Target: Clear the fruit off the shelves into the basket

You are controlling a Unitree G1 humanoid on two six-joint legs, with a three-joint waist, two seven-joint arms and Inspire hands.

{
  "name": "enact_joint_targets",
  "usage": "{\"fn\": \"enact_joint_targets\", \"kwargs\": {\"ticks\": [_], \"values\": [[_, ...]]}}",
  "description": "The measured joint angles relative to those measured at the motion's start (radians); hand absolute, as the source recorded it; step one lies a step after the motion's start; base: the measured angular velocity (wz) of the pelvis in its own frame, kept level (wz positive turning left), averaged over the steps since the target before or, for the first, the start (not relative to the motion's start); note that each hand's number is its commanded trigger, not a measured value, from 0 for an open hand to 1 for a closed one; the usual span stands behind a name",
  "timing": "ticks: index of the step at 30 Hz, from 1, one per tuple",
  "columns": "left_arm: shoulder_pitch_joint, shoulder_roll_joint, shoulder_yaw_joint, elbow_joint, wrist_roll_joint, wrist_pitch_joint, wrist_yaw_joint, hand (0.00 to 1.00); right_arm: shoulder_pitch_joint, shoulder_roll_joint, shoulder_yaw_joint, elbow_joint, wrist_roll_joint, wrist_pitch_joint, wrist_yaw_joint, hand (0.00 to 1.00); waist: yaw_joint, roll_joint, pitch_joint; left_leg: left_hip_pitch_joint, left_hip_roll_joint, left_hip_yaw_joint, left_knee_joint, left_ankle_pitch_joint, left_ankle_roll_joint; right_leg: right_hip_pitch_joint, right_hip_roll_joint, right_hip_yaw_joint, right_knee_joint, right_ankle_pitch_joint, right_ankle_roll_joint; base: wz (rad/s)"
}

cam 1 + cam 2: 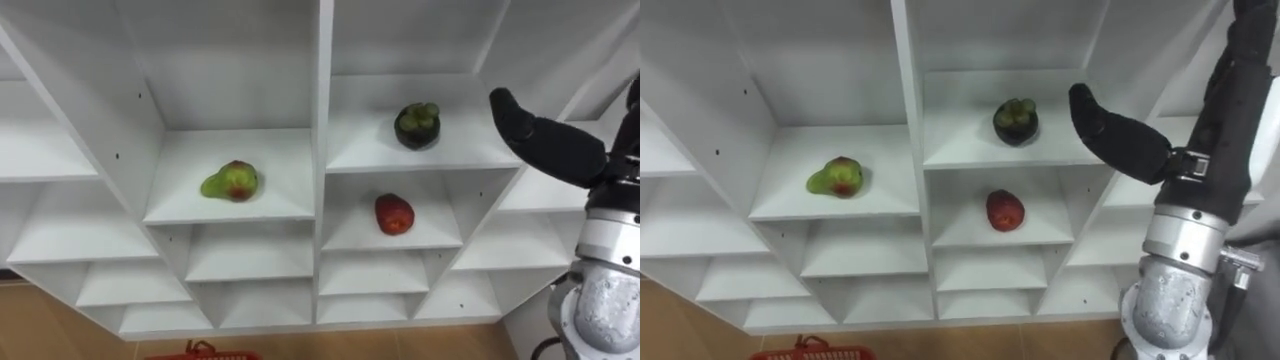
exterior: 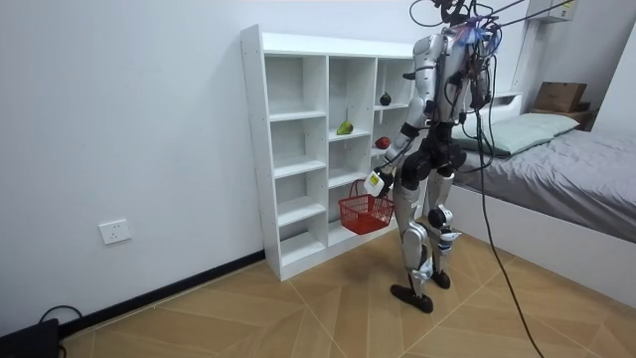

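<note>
Three fruits lie in the white closet (image 1: pixel 321 100). A dark mangosteen (image 1: pixel 417 125) with a green cap sits on an upper shelf right of the middle divider, and a red fruit (image 1: pixel 394 214) lies on the shelf below it. A green-and-red fruit (image 1: pixel 232 182) rests in the compartment to the left. My right hand (image 1: pixel 545 140) is raised at the mangosteen's height, a little to its right and apart from it, open with straight fingers pointing at the shelf. In the room view my left hand (image 2: pixel 384 179) hangs low, and a red basket (image 2: pixel 366 212) hangs from it by the handle.
I stand close in front of the closet (image 2: pixel 298 149). The basket's rim (image 1: pixel 205 351) peeks in at the bottom edge, below the shelves. A bed (image 2: pixel 566 169) stands behind me on the room view's right. The other compartments hold nothing.
</note>
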Motion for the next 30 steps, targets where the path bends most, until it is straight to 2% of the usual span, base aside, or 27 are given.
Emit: {"fn": "enact_joint_targets", "kwargs": {"ticks": [9,11,18,21,23,30], "values": [[-0.006,0.007,-0.022,0.011,-0.001,-0.001,0.0,1.0,0.073,0.0,0.046,-0.009,0.038,0.0,0.133,0.0,-0.023,0.011,0.0019,0.0,0.002,0.0,0.0,0.0,0.0,-0.002,0.001,0.001,0.002,0.003,-0.002,0.0],[-0.016,0.007,-0.026,0.016,-0.006,-0.001,-0.001,1.0,0.083,0.0,0.058,-0.005,0.028,0.0,0.153,0.0,-0.023,0.013,0.0051,-0.001,0.001,0.0,-0.003,0.0,0.0,-0.004,0.003,0.007,-0.001,0.003,-0.001,0.0],[-0.027,0.013,-0.058,0.016,-0.009,-0.001,-0.002,1.0,0.083,0.0,0.103,0.032,0.029,0.001,0.206,0.0,-0.019,0.018,0.0075,-0.002,0.003,0.004,-0.009,0.0,0.0,-0.005,0.009,0.023,-0.002,0.005,-0.001,-0.03],[-0.037,0.014,-0.081,0.017,-0.011,-0.002,-0.004,1.0,0.083,-0.001,0.133,0.055,0.03,0.0,0.234,0.0,-0.019,0.02,0.0059,-0.001,0.003,0.005,-0.009,0.0,0.0,-0.003,0.009,0.024,-0.003,0.005,-0.001,0.0],[-0.044,0.014,-0.106,0.031,-0.036,-0.008,-0.005,1.0,0.083,0.0,0.157,0.092,0.035,0.006,0.248,0.0,-0.017,0.022,0.007,-0.001,0.003,0.006,-0.009,0.0,0.0,-0.003,0.009,0.024,-0.003,0.005,-0.001,0.0],[-0.065,0.014,-0.119,0.063,-0.046,-0.03,-0.013,1.0,0.083,-0.001,0.173,0.118,0.04,0.006,0.276,0.0,-0.01,0.021,0.007,-0.002,0.003,0.007,-0.008,0.0,0.0,-0.004,0.008,0.025,-0.003,0.005,-0.001,0.0]]}}
